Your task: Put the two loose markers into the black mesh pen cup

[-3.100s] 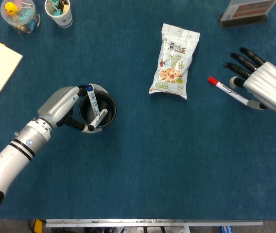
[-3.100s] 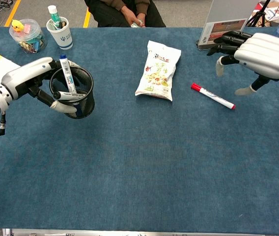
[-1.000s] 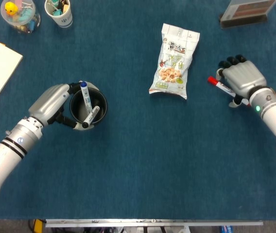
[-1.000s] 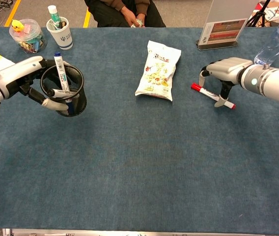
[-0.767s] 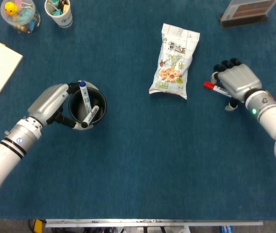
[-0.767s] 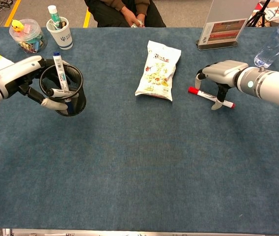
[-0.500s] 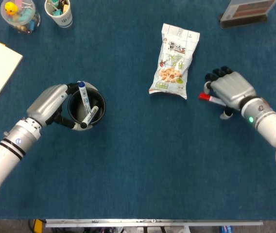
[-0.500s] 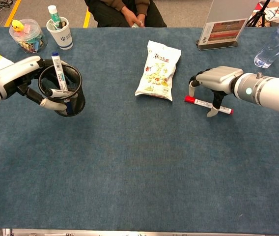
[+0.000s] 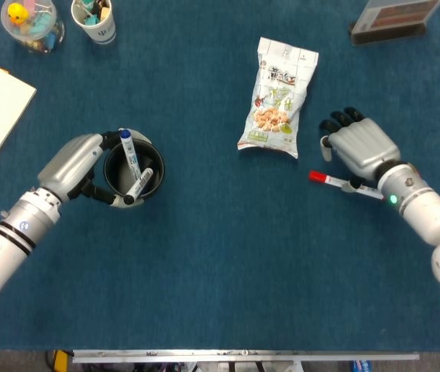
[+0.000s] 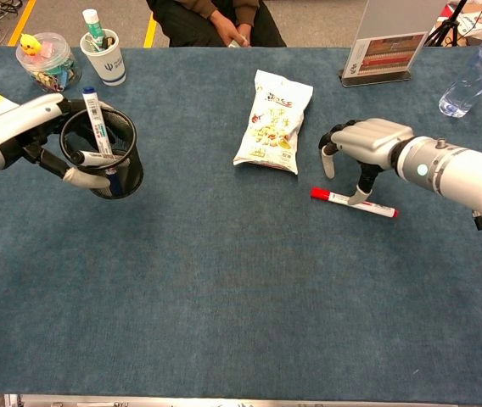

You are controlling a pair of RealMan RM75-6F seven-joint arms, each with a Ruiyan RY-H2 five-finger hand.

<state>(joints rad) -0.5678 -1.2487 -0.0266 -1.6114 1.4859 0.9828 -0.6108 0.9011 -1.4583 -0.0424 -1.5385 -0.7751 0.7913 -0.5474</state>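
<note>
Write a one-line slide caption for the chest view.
Left hand holds the mesh cup with a marker inside; right hand touches the red-capped marker on the table.

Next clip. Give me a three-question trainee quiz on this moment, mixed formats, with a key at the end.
1. True or false: the red-capped white marker is already inside the black mesh pen cup.
2. Which hand grips the cup? A) left hand B) right hand C) neither
3. Fill in: the printed snack bag lies between the cup and the ____ hand.

Key
1. False: it lies on the blue table cover under the right hand's fingers.
2. A
3. right
</note>
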